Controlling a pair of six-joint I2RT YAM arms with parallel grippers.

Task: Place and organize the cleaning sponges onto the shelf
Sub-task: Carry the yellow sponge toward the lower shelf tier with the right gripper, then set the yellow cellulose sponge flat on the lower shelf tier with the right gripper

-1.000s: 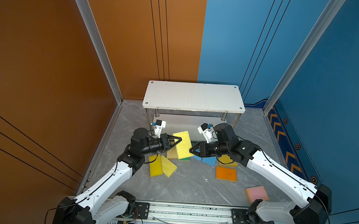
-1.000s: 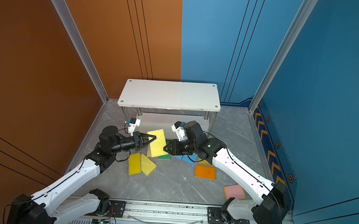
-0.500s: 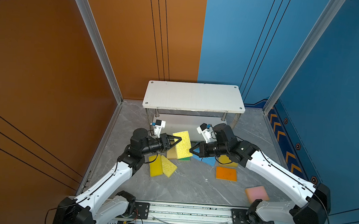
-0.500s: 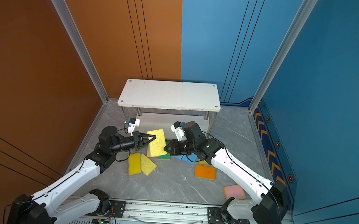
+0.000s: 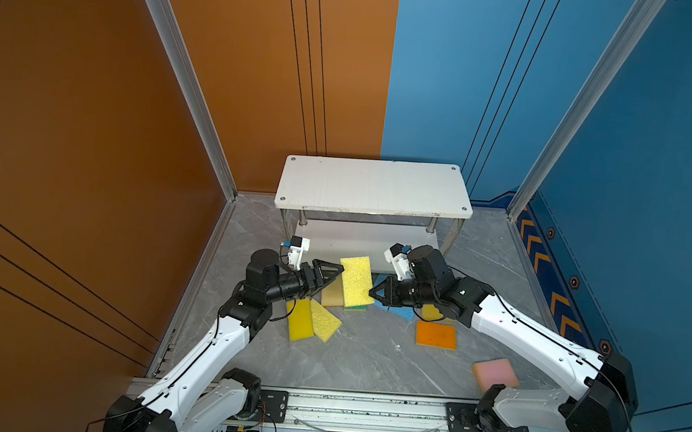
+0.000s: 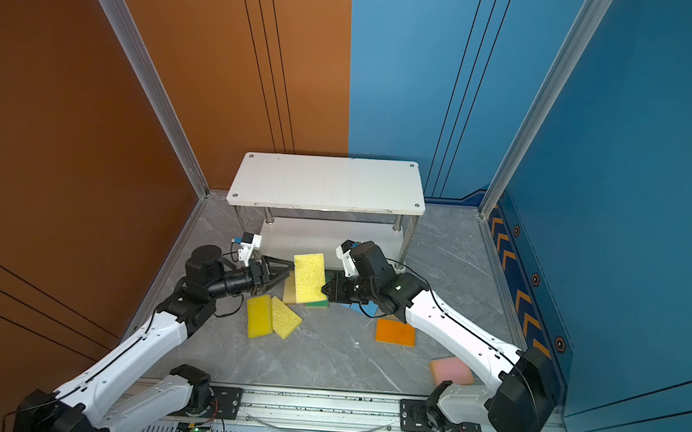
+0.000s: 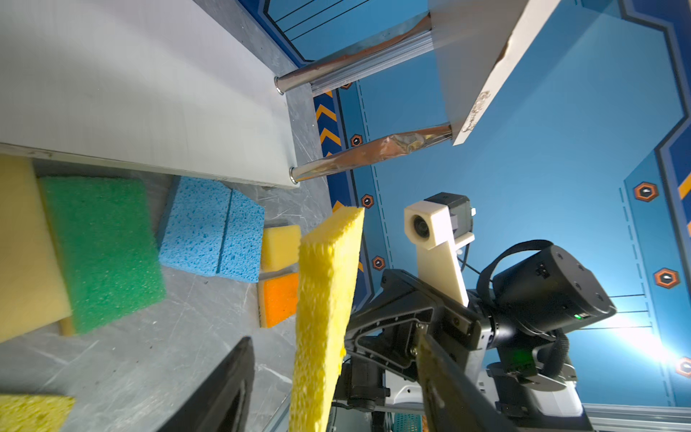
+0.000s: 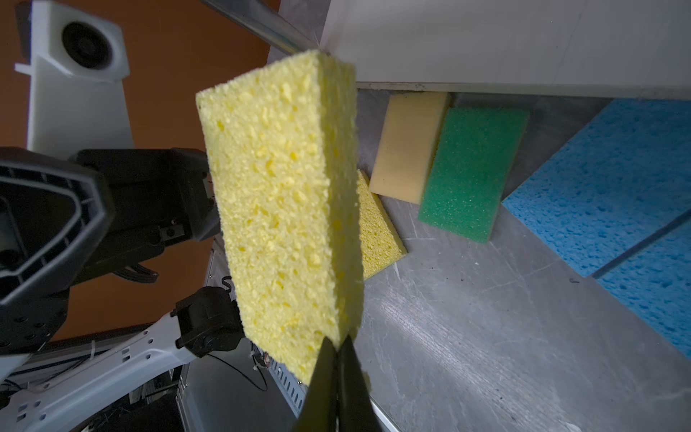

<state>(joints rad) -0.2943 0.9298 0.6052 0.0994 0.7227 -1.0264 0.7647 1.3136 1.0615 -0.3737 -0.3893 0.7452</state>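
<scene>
The step in hand looks like a pass between the arms. A yellow sponge [image 5: 356, 282] stands upright in the air just in front of the shelf [image 5: 373, 185]. The right gripper [image 8: 336, 346] has its fingers clenched on one corner of it, pinching the foam thin. The left gripper [image 5: 338, 275] faces it from the other side with its fingers released, one on each side of the sponge and clear of it in the left wrist view, so the right arm alone seems to carry it. No sponge lies on the shelf's top board, nor on the part of the lower board [image 5: 359, 239] that shows. The green-faced sponge [image 5: 355, 307], the beige sponge [image 5: 332, 295], the blue sponges [image 7: 211, 232], the orange sponge [image 5: 436, 335], the pink sponge [image 5: 495, 373] and three more yellow sponges [image 5: 301, 324] rest on the surface [image 5: 368, 352]. The next move, as I judge it, calls for the left arm to back off without brushing the foam. The right arm must then turn the sponge flat and set it on a board, squared to an edge. A corner pinch may let it droop or twist, so an unhurried carry suits.
</scene>
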